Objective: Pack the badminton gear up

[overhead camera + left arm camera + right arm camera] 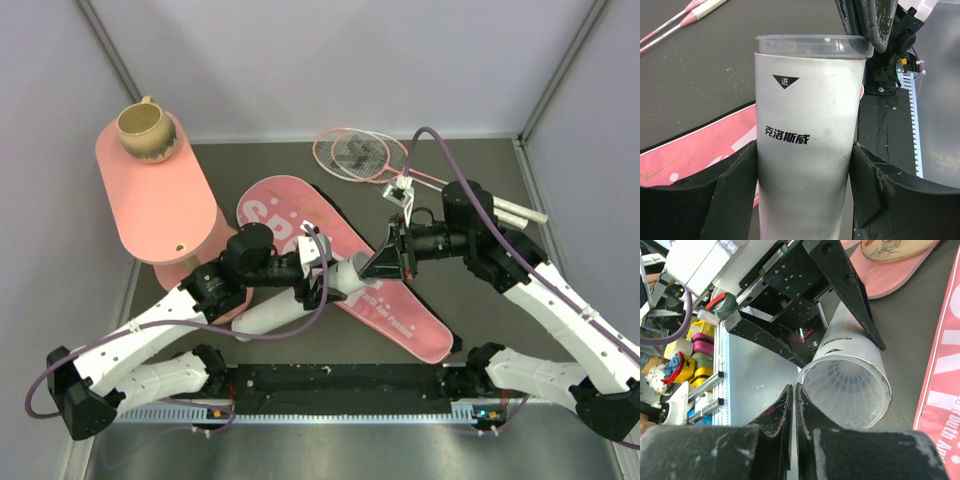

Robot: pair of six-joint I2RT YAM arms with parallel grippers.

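Non-task stuff only: pink oval stand (160,205) far left on the dark counter (260,165), rounded top, small hole near its front end. Tan ceramic mug (148,130) upright on the stand's far end, handle facing away from me. Plain grey partition walls (330,60) on three sides, metal posts in the corners. White toothed rail (330,412) runs along the near edge, a few small red and blue lights on it. In the right wrist view, yellow, pink and green clutter (695,347) off the counter, too blurred to identify.
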